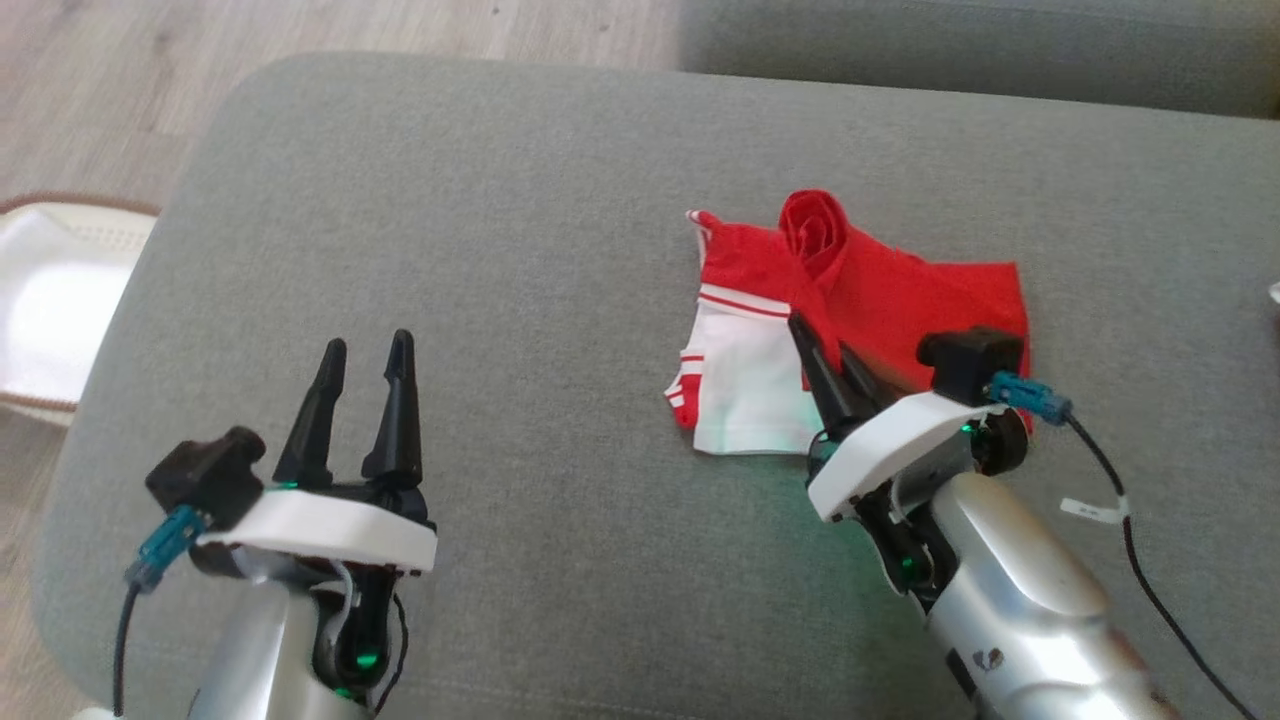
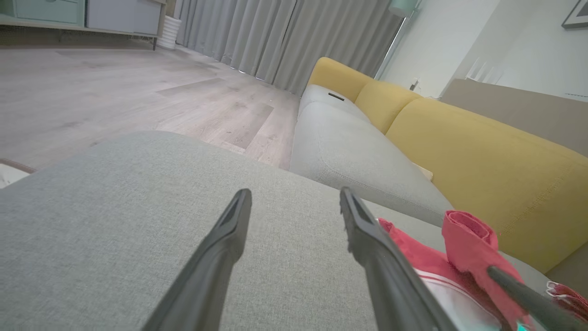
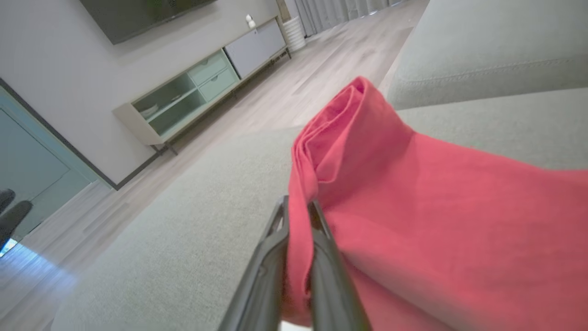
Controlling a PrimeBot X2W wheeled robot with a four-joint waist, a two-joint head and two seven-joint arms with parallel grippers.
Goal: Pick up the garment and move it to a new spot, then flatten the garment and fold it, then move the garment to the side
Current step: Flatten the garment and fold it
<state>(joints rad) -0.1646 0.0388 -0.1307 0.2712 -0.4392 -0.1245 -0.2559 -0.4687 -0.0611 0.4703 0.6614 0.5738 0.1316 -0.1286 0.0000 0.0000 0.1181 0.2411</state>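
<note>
Near left: left hand (image 1: 368, 342), fingers spread wide, empty, over the grey sofa cushion (image 1: 520, 180). Near right: right hand (image 1: 822, 345), pinched tight on a raised red fold of the garment (image 1: 900, 290), red-and-white, lying partly folded on the cushion's right half. Farthest: wooden floor (image 1: 100, 100)

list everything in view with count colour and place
garment: one, red and white, on the near cushion, right of middle
cushion: two, grey, one under the garment, one beyond it
sofa back: one, yellow, behind the far cushion
floor: one, pale wood, around the cushions
cabinet: one, pale with green drawers, by the wall
curtains: one set, grey, far end of the floor
left gripper: one, dark, jaws open over bare cushion
right gripper: one, dark, jaws shut on a red fold of the garment
</note>
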